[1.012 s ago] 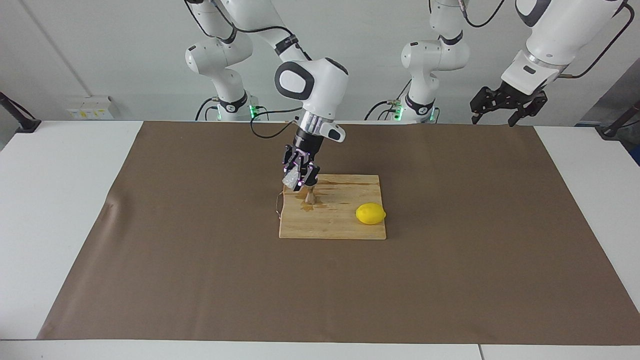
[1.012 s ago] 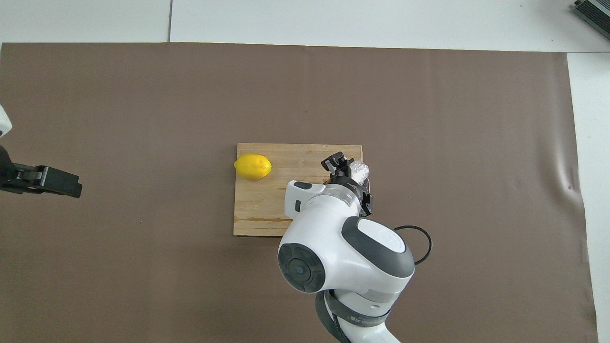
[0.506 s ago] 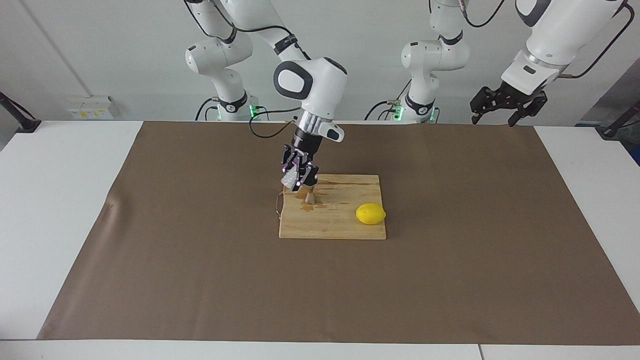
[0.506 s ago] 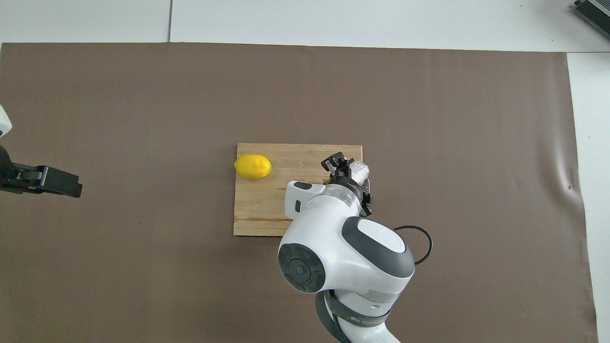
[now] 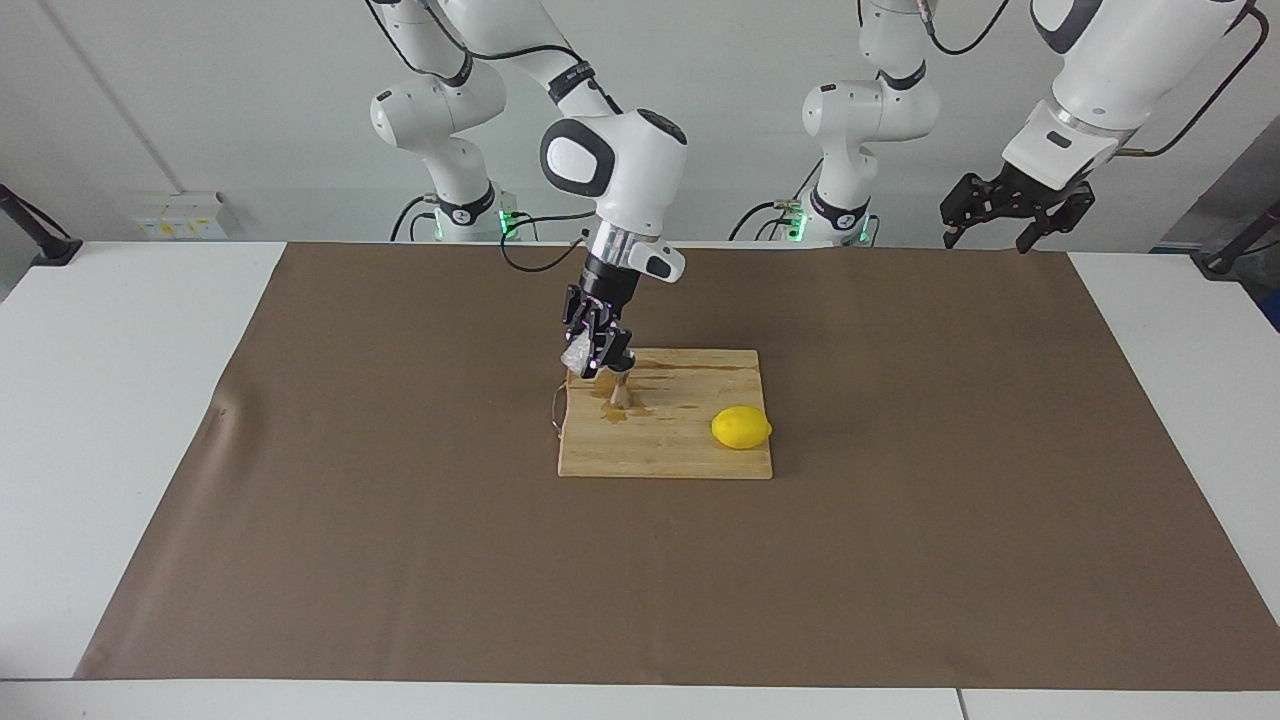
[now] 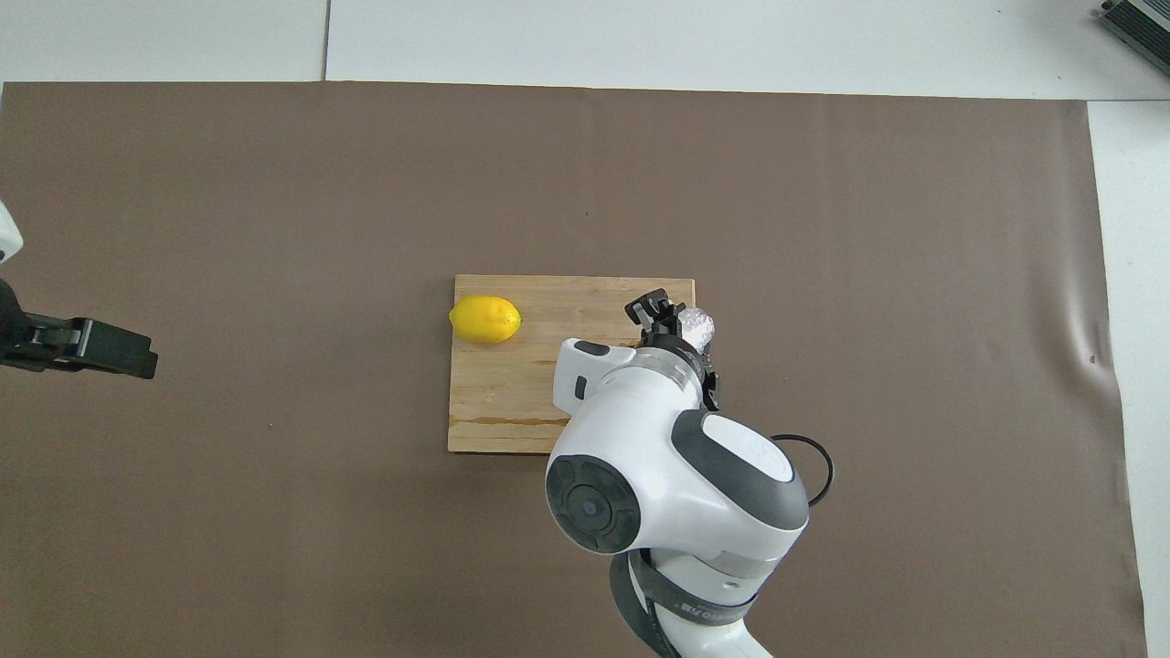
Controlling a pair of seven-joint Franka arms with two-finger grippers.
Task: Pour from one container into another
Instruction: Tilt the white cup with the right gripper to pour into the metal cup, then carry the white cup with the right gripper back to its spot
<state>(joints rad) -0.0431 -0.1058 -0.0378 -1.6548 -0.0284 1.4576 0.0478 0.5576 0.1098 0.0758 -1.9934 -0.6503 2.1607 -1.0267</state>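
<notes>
Facing view: the right gripper (image 5: 597,361) hangs over the pale wooden cutting board (image 5: 690,450), at its corner toward the right arm's end, closed around the small clear faceted glass tumbler (image 5: 577,354), which is tilted. Just beside it the small silvery steel hourglass jigger (image 5: 620,392) stands upright on the board. The yellow oval lemon (image 5: 741,427) lies on the board's other end. The left gripper (image 5: 1005,205) waits high up, well apart from the board, jaws spread.

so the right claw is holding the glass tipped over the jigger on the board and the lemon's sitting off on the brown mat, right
Not quite: the lemon sits on the wooden board, as the facing view shows. The rest holds: the right claw holds the glass tipped over the jigger.
</notes>
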